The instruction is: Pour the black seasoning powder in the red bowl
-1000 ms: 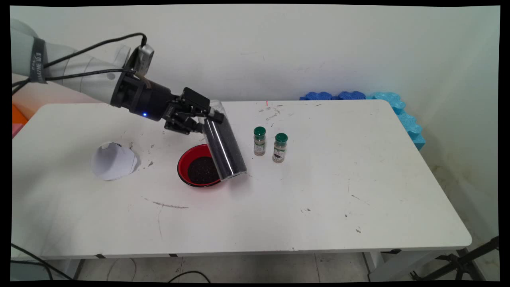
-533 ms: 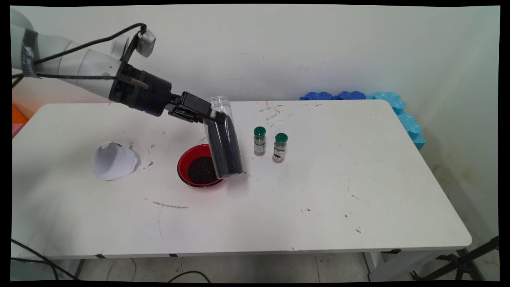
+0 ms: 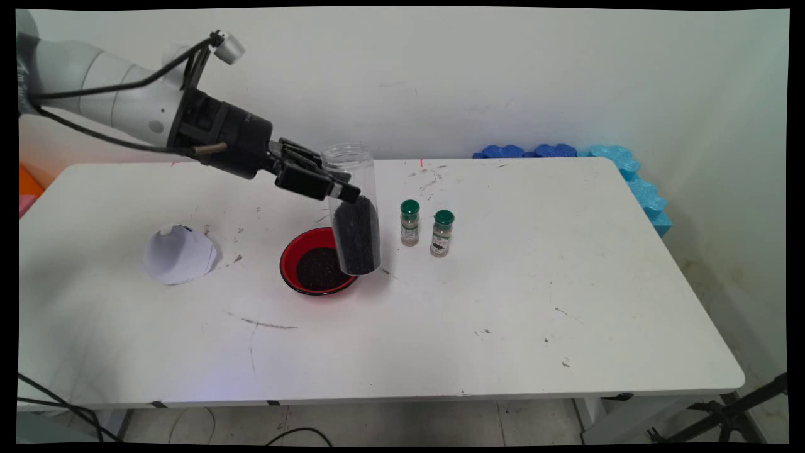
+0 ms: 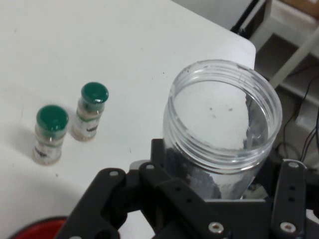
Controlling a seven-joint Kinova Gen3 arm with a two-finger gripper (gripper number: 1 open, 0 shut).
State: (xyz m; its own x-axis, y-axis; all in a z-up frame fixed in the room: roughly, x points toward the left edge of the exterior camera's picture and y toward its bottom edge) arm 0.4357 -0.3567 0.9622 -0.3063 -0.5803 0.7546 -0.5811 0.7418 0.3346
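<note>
Jaws clamped on clear open jar (image 3: 356,211) w/ dark grains, nearly upright beside red bowl (image 3: 300,250).

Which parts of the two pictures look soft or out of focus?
Main view: sharp throughout, clear plastic jar of dark grains crisp. Hand view: black pincer linkage at the bottom is soft, and the two green-capped spice bottles slightly blurred.

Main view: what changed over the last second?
The black two-finger gripper kept its hold on the clear plastic jar of dark granules and swung it from steeply tilted to nearly upright, mouth up. Granules settled to its bottom. Red bowl, two green-capped spice bottles and white paper cone unmoved.
</note>
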